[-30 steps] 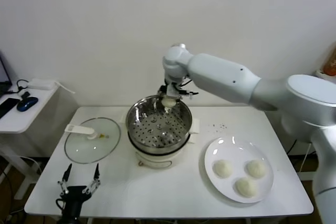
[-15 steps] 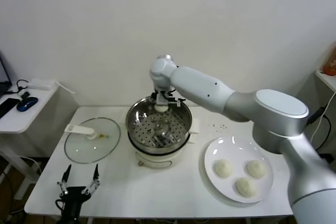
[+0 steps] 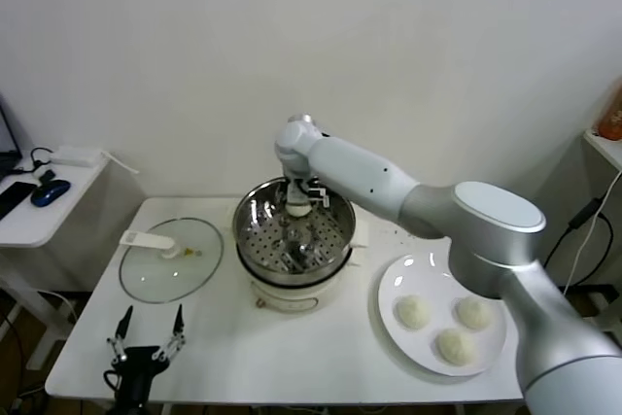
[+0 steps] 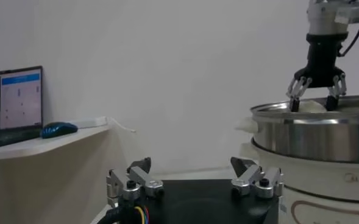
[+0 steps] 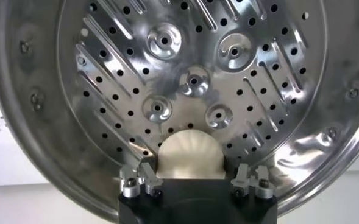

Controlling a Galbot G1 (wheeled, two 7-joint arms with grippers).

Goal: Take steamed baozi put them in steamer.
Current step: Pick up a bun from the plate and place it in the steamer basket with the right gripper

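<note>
three baozi (image 3: 454, 330) are seen on a round white plate (image 3: 397, 282) on the white surface (image 3: 292, 347) before a plain white wall. a fourth, smooth and domed, sits between the right tool's (image 5: 192, 180) parted fingers inside the shiny perforated steel steamer (image 3: 255, 213); a grip cannot be told. the left tool (image 3: 146, 339) is parked open at the near edge.

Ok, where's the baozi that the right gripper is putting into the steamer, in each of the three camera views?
Head view: the baozi sits between the right gripper fingers, over the steamer's far side.
Left wrist view: only its pale top shows above the steamer rim, under the gripper.
Right wrist view: it fills the space just ahead of the gripper.
Shared landmark: the steamer.
</note>
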